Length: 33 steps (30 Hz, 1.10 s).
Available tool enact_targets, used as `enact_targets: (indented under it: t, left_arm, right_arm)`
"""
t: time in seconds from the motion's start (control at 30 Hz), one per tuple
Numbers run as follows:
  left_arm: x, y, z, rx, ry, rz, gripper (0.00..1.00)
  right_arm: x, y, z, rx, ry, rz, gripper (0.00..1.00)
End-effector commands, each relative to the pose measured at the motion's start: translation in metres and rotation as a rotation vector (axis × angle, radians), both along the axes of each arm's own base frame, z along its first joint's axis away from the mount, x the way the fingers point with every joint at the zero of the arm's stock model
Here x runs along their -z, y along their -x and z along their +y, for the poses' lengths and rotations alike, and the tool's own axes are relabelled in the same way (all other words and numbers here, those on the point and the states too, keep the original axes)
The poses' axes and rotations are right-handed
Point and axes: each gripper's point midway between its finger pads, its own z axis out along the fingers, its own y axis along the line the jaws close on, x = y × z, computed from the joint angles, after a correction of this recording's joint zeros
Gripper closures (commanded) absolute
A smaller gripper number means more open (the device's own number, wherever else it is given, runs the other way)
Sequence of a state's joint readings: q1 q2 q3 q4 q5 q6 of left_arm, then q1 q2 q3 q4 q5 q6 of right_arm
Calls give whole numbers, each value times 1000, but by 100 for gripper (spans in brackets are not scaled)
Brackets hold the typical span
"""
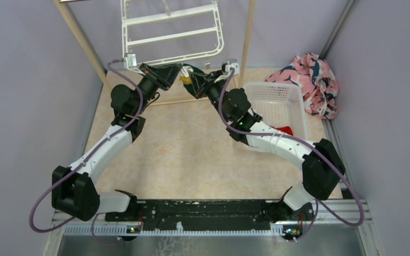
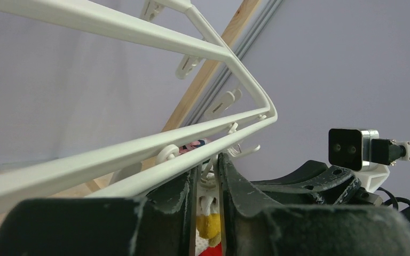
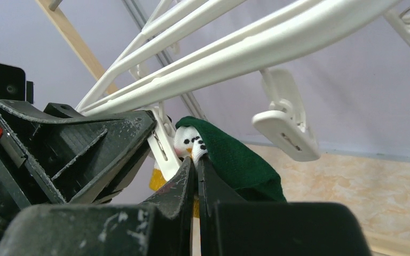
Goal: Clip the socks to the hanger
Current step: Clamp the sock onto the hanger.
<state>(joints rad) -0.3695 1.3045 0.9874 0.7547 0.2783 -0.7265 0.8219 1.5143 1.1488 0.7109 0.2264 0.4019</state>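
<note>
Clipping step, upper centre | left gripper [image 2: 207, 169] pinched hanger [image 2: 139, 150] clip [image 2: 209, 202] | right gripper [image 3: 196, 178] clenched green sock [image 3: 237, 160] | next: seat sock in clip

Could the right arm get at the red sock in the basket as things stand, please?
Probably not yet: the basket is close by that arm, but the right gripper is shut on the green sock at the hanger.

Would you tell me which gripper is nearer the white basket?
Right. The right gripper, shut on the green sock, sits left of the basket; the left gripper is farther left, beyond the sock.
</note>
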Motion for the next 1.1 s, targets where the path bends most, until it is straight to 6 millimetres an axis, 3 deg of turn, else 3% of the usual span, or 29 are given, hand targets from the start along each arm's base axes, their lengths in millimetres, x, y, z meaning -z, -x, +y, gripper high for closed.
enact_targets:
  t: [0.0,0.13,0.57,0.67,0.77,0.83,1.07]
  left_arm:
    - [-9,4,-6,37,4,-18,78]
    - [-8,4,-6,35,4,-17,73]
    - [-7,-1,-4,19,13,-3,34]
    - [-8,-1,-2,2,3,-10,25]
    - [-4,-8,12,-102,-44,-5,17]
    - [-1,-12,26,-190,-76,3,13]
    - [-8,-7,54,-346,-145,-30,10]
  right_arm:
    - [-51,11,-1,-10,-83,-106,100]
    - [-50,12,-1,-10,-79,-107,100]
    - [-52,9,9,-28,-37,-126,98]
    - [-50,5,15,-31,0,-124,59]
    - [-44,3,12,-14,36,-117,36]
    - [-38,2,8,-4,61,-109,31]
    - [-10,20,-19,13,138,-88,28]
